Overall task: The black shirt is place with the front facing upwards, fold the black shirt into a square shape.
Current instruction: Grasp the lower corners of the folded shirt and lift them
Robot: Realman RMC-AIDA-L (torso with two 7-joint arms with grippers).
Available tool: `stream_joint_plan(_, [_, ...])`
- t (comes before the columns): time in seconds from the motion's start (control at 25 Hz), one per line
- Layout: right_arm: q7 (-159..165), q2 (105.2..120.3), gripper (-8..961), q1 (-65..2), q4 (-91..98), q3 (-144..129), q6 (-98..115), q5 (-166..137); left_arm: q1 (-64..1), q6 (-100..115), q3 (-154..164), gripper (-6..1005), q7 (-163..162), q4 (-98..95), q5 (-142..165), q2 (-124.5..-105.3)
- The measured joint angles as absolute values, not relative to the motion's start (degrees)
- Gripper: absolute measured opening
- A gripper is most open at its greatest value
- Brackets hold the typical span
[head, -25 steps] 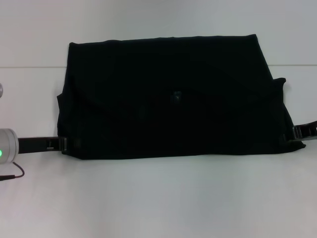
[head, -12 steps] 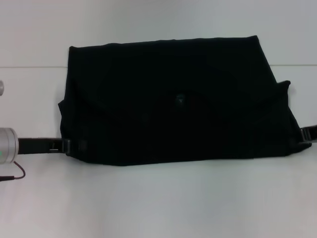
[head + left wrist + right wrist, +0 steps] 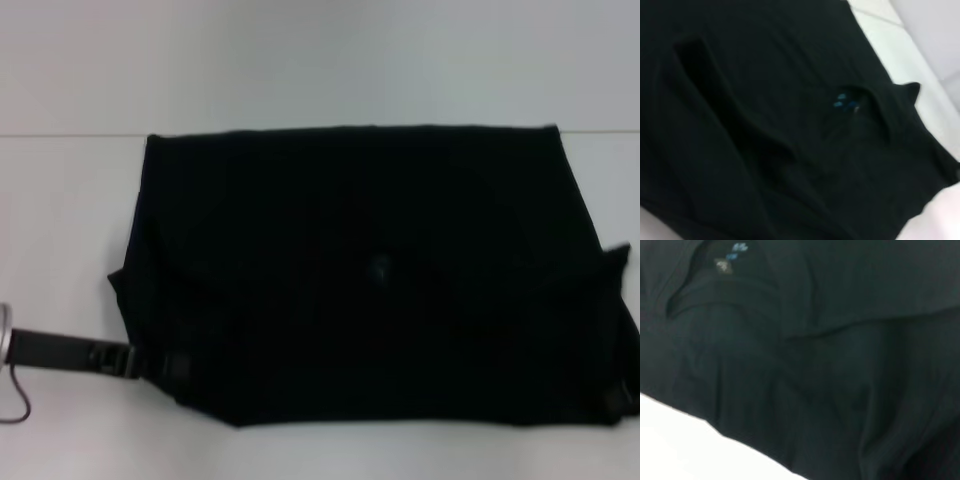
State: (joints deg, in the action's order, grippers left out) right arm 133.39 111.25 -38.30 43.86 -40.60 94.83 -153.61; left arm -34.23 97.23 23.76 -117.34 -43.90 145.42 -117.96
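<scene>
One white bench fills the head view, and most of its middle is covered by the black shirt, folded into a broad, wide rectangle. Its far edge runs straight from about ten o'clock to two o'clock of the picture, while the near edge sags between seven and five o'clock. A curved fold line crosses the upper layer, and both side corners bulge outward at nine and three o'clock. No lettering shows on the upward face.

From the left wrist camera the cloth lies in soft ridges, one long raised crease running across it, with the collar opening and the small blue neck label visible inside it; pale bench surface shows at the corners. The right wrist camera sees the same label near the frame's edge, above layered folds of fabric.

At the shirt's near left corner, about eight o'clock, the left end effector reaches in on its dark arm and is clamped on the fabric edge. At four o'clock, the right end effector sits at the shirt's near right corner, mostly cut by the frame; it grips the fabric.
</scene>
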Motion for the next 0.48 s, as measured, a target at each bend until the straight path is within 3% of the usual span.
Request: stream_joint_plan(0.48, [124.4, 111.76, 67, -32.8, 44.2, -41.7, 105.4, -154.3, -33.4, 116.4, 22.7, 38, -114.2, -46.2, 154.9, -117.42])
